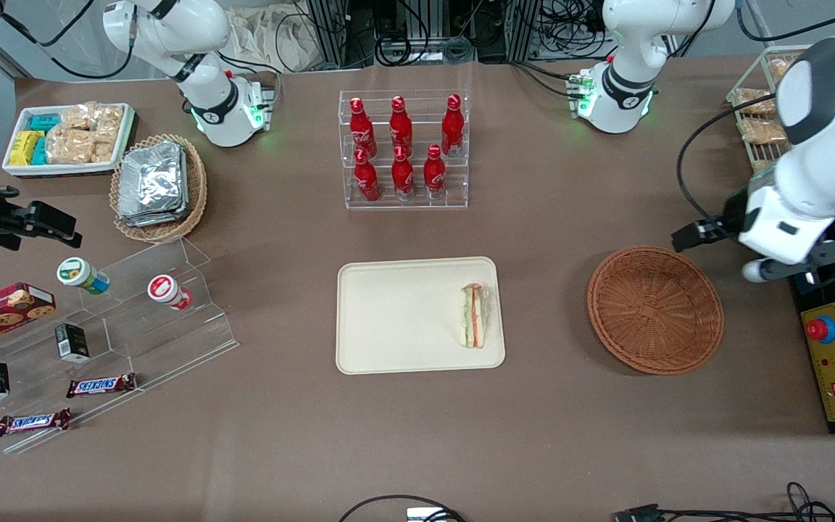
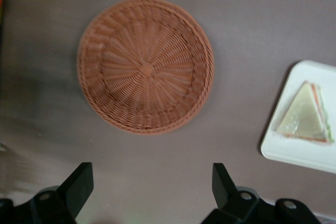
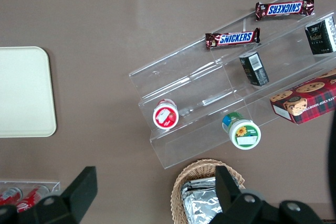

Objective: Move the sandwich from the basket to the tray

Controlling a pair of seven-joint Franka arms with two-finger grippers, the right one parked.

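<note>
We find the sandwich (image 1: 473, 315) lying on the tray (image 1: 396, 319), close against the tray's short rim at the working arm's end, its striped filling edge facing the bare middle of the tray. In the front view it sits at about 3 o'clock from the tray's centre. The wrap over the pale bread shows a faint shine in the left wrist view (image 2: 306, 116), where only a corner of the tray (image 2: 294, 156) comes in.

The basket (image 1: 655, 309) stands on the brown bench (image 1: 548, 435) at 3 o'clock from the tray, well apart from it, with nothing in it; its woven floor is bare in the left wrist view (image 2: 146, 65) too.

The gripper (image 2: 152, 187) hangs in the air above the bench with its fingers (image 2: 79, 182) spread wide and nothing between them. Seen from the front, the working arm's hand (image 1: 787, 232) is at roughly 2 o'clock from the basket, toward the bench's edge at that end, not touching the basket.

At 12 o'clock from the tray, farther from the front camera, a clear rack holds six red bottles (image 1: 403, 148). Toward the parked arm's end lie a clear stepped stand (image 1: 164, 319) with two small cups, two Snickers bars (image 1: 101, 385) and a tan basket of foil packets (image 1: 156, 185)
</note>
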